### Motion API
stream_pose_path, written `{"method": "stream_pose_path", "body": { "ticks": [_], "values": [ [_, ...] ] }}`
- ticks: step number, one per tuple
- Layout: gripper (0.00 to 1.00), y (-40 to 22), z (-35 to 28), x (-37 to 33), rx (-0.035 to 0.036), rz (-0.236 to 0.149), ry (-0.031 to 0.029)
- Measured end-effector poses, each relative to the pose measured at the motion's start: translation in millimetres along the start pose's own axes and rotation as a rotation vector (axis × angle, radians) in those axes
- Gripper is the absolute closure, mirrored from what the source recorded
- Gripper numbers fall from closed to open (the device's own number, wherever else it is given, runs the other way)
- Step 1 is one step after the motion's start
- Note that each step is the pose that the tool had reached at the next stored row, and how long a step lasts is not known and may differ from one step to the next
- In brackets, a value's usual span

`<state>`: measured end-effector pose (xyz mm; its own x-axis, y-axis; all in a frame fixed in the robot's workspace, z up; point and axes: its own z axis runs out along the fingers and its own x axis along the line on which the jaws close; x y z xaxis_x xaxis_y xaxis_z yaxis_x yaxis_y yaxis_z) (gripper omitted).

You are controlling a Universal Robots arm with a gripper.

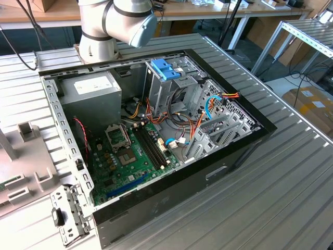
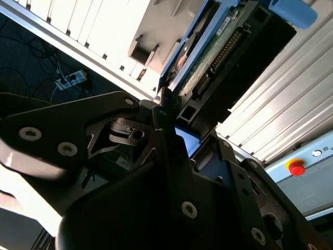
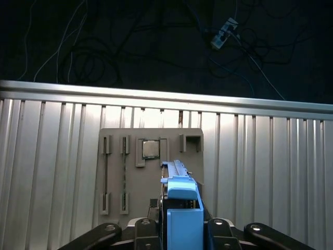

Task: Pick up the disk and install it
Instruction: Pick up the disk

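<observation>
The disk (image 3: 182, 208) stands on edge between my gripper's (image 3: 182, 232) black fingers, its blue carrier rail facing the first wrist view. In the second wrist view the disk (image 2: 208, 62) shows its green circuit board and blue rail, with my gripper (image 2: 171, 112) shut on its lower end. It hangs above a grey parts tray (image 3: 119, 172) lying on the ribbed metal table. The open computer case (image 1: 156, 130) lies in the middle of the exterior view, with a metal drive cage (image 1: 174, 88) at its far side that carries a bare blue bracket (image 1: 165, 69).
A grey power supply (image 1: 93, 91) sits in the case's far left corner and a green motherboard (image 1: 130, 156) below it. The arm's base (image 1: 104, 31) stands behind the case. The grey tray (image 1: 21, 172) lies at the exterior view's left. The table edge (image 3: 166, 96) drops to a floor with cables.
</observation>
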<state>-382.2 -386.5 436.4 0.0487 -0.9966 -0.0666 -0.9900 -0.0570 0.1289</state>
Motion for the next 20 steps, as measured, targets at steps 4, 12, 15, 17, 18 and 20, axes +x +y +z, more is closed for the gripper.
{"method": "stream_pose_path", "body": {
  "ticks": [4,12,15,17,18,20],
  "values": [
    [0.63,0.1,0.1,0.0,0.0,0.0,0.0],
    [0.63,0.5,-1.9,-0.1,0.0004,0.0,-0.0002],
    [0.63,1.1,-7.1,-0.5,0.0003,0.0,-0.0014],
    [0.63,1.6,-11.0,-0.8,0.0002,0.0,-0.002],
    [0.63,1.7,-12.0,-0.8,0.0002,0.0,-0.002],
    [0.63,1.9,-13.3,-0.9,0.0001,0.0,-0.0021]
  ]
}}
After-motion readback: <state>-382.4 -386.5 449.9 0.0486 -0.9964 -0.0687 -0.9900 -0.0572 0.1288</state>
